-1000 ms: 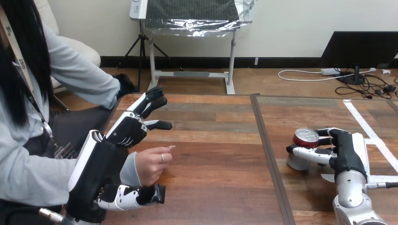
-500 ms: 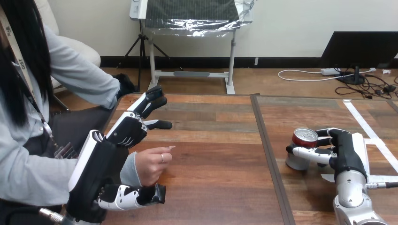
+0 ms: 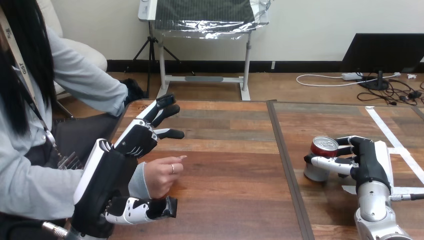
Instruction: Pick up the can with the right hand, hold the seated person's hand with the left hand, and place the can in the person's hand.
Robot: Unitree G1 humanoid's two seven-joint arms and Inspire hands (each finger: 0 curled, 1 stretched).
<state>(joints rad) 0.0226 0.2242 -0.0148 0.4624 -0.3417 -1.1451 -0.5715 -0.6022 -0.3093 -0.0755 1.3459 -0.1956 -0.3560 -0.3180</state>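
Note:
A red can (image 3: pixel 320 159) with a silver top stands on the table's right half. My right hand (image 3: pixel 369 162) is at its right side, thumb across its front and fingers curled behind it. At the left, the person's hand (image 3: pixel 159 176) rests loosely closed on the table. My left hand (image 3: pixel 136 140) hovers over the person's wrist with its fingers (image 3: pixel 161 111) straight and pointing away. Its thumb (image 3: pixel 142 209) lies on the near side of the wrist, but the wrist sits well below my hand without being clasped.
A dark seam (image 3: pixel 285 165) runs front to back between the two halves of the wooden table (image 3: pixel 230 150). White tape strips (image 3: pixel 395 142) lie on the table beside my right hand. The person's other arm (image 3: pixel 95 87) reaches over the far left corner.

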